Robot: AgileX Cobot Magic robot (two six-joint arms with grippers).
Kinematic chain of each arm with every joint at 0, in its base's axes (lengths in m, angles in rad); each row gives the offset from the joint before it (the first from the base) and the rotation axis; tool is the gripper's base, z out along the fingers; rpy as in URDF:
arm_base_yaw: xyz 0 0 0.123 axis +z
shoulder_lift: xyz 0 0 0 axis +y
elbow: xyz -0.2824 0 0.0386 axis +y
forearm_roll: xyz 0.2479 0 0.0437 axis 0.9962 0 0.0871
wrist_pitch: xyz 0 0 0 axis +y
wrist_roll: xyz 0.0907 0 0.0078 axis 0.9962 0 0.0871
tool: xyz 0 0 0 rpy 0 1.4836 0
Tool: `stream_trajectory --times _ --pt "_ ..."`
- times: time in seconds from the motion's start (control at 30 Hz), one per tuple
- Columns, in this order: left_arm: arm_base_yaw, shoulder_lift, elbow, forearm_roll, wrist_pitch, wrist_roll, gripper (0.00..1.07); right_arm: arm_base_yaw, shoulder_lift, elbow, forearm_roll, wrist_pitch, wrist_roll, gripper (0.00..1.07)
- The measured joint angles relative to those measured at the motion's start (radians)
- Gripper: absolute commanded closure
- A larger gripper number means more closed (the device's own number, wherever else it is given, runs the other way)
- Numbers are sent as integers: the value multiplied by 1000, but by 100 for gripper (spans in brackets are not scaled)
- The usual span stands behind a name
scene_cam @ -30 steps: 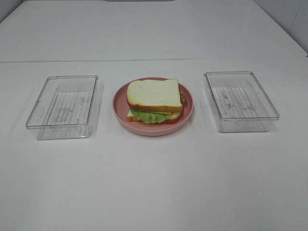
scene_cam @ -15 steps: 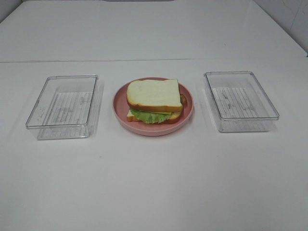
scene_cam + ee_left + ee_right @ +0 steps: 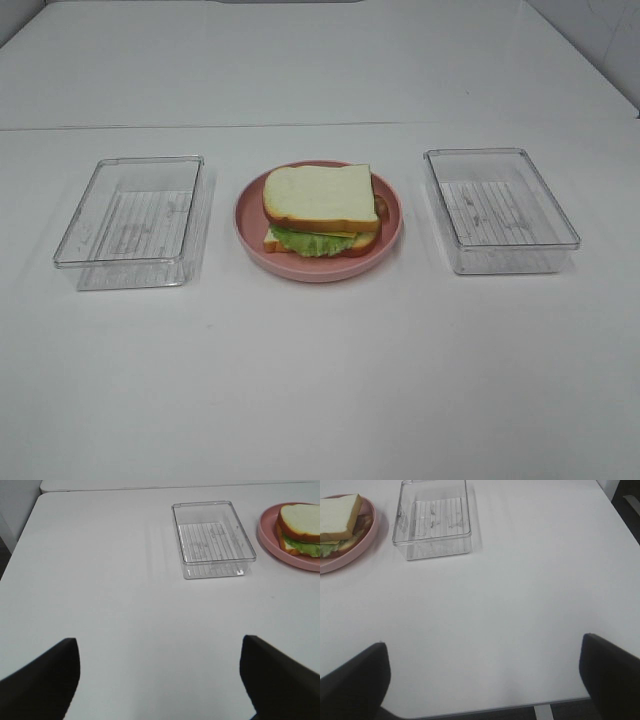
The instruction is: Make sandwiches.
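One stacked sandwich [image 3: 320, 210] rests on the round pink plate [image 3: 392, 235] in the middle of the table: white bread with a brown crust on top, green lettuce [image 3: 305, 241] and a sliver of yellow cheese poking out below, a second slice underneath. The left wrist view catches the sandwich [image 3: 300, 530] at its edge, and so does the right wrist view [image 3: 340, 522]. Neither arm appears in the high view. My left gripper [image 3: 159, 677] hovers over bare table, fingers wide apart, nothing between them. My right gripper [image 3: 485, 680] is likewise open and empty above the table's near edge.
Two clear rectangular trays flank the plate, one on the left [image 3: 130, 220] and one on the right [image 3: 500, 208], both empty. The table's near edge and a dark drop show below the right gripper [image 3: 470, 715]. A seam runs across the table behind the trays.
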Motion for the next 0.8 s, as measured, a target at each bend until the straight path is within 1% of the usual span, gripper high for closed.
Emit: stream_trajectory --times 0.17,0.23,0.27,0.3,0.4,0.8 --pt "5 0 0 -6 0 0 27 0 0 0 0 0 0 9" --pt "44 0 0 -6 0 0 27 0 0 0 0 0 0 9" --pt "44 0 0 -6 0 0 27 0 0 0 0 0 0 9" --pt "80 0 0 -6 0 0 27 0 0 0 0 0 0 9" --pt "111 0 0 -6 0 0 27 0 0 0 0 0 0 9" --pt "128 0 0 -6 -9 0 27 0 0 0 0 0 0 9"
